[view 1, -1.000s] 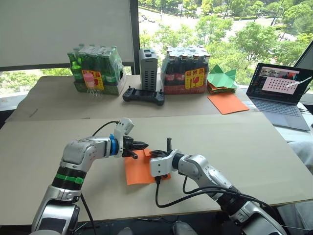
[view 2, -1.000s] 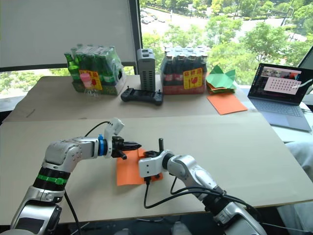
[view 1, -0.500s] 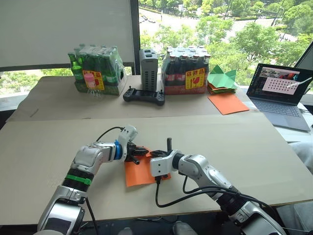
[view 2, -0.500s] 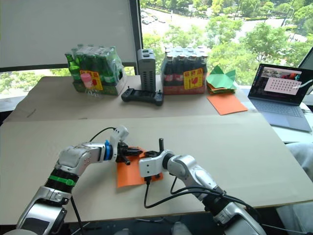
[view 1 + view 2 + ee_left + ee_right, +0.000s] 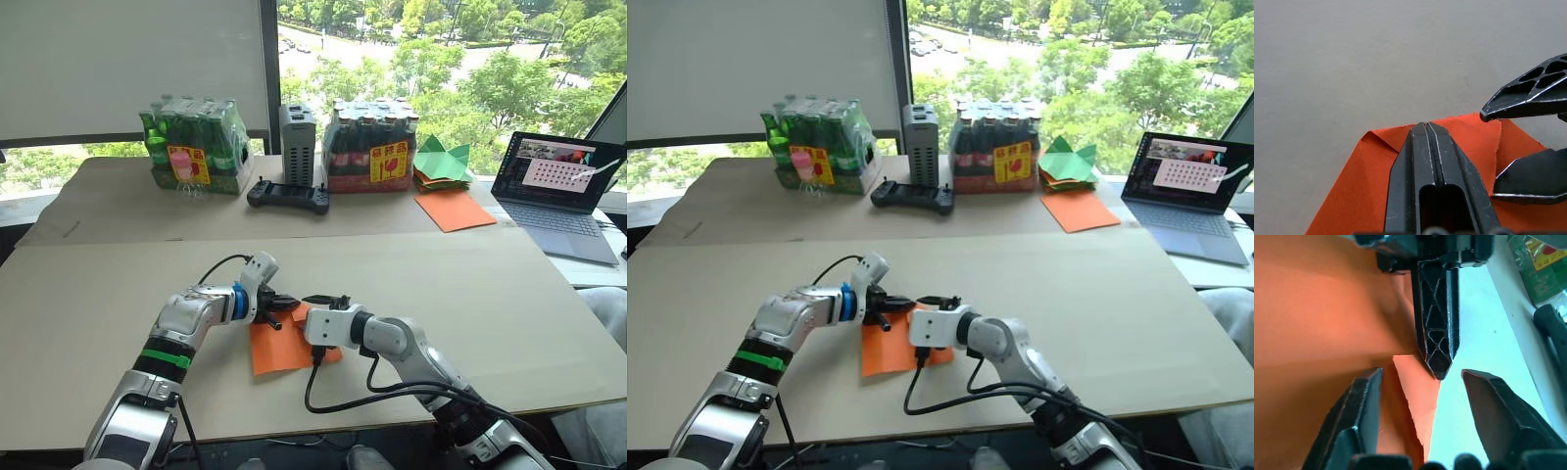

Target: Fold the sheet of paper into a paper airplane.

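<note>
On the near table, sheet of paper [image 5: 279, 345] long axis front-to-back, left gripper [image 5: 1426, 128] jaws closed, right gripper [image 5: 1420, 377] jaws wide

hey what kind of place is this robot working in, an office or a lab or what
Probably an office or lab room on an upper floor used for robot testing. A laptop sits open beside the cardboard-covered table, shrink-wrapped bottle packs stand by the window, and trees and a road show below outside.
</note>
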